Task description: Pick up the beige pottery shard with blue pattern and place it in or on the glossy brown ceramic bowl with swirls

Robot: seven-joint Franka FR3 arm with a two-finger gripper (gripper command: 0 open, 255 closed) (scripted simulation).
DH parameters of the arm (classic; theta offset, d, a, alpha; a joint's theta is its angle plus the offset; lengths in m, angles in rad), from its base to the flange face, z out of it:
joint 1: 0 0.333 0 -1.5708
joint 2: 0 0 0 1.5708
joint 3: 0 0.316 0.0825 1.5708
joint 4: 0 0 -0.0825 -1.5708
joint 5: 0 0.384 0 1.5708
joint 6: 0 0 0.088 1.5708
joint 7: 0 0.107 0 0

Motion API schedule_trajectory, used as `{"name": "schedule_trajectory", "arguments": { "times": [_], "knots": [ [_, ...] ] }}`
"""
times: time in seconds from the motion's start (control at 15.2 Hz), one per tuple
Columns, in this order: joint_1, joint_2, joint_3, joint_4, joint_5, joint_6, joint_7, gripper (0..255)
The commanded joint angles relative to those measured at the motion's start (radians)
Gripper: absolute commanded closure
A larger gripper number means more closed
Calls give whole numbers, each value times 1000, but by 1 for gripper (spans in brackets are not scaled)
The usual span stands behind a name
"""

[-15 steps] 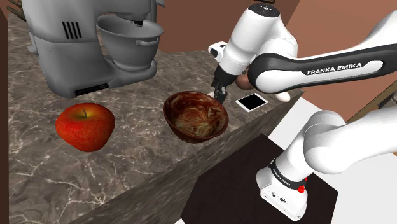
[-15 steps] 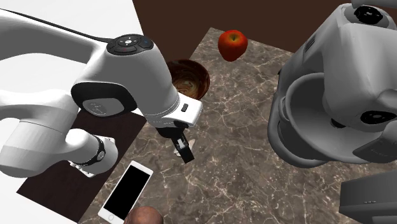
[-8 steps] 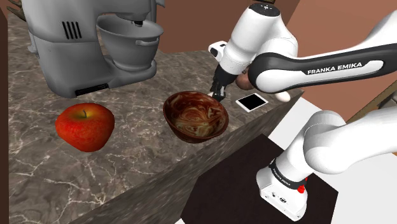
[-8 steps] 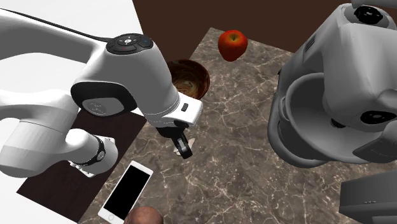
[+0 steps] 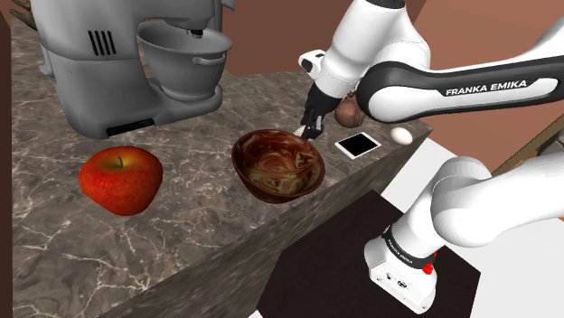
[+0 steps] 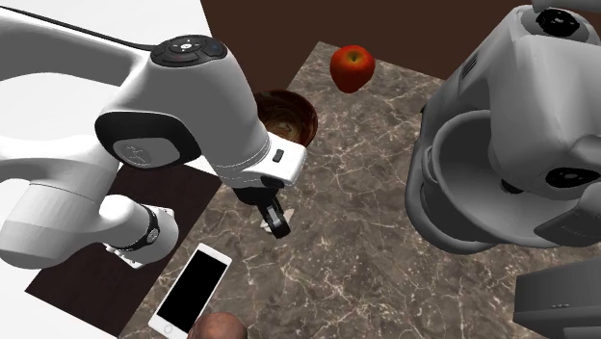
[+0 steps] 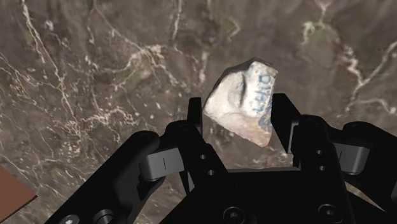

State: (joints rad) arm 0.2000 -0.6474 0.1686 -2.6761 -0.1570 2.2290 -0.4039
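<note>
The beige pottery shard with blue marks sits between my two open black fingers, still on the marble counter. In the shoulder view my gripper hangs just behind the far rim of the glossy brown swirled bowl, and a pale bit of the shard shows at its tip. In the second exterior view the gripper is over the counter between the bowl and the phone; the arm hides part of the bowl.
A red apple lies at the shoulder view's left of the bowl. A grey stand mixer fills the counter's back. A white phone, a brown round thing and a pale egg lie near the counter's corner by the arm.
The fingers are still open around the shard, and the hand has shifted and turned slightly, with the shard still on the counter.
</note>
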Motion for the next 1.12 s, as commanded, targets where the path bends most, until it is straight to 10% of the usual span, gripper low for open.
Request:
{"name": "schedule_trajectory", "arguments": {
  "times": [0.0,1.06],
  "knots": [
    [2,-8,-2,23,4,-31,-6,255],
    [7,-41,-17,215,19,-253,-54,255]
  ]
}}
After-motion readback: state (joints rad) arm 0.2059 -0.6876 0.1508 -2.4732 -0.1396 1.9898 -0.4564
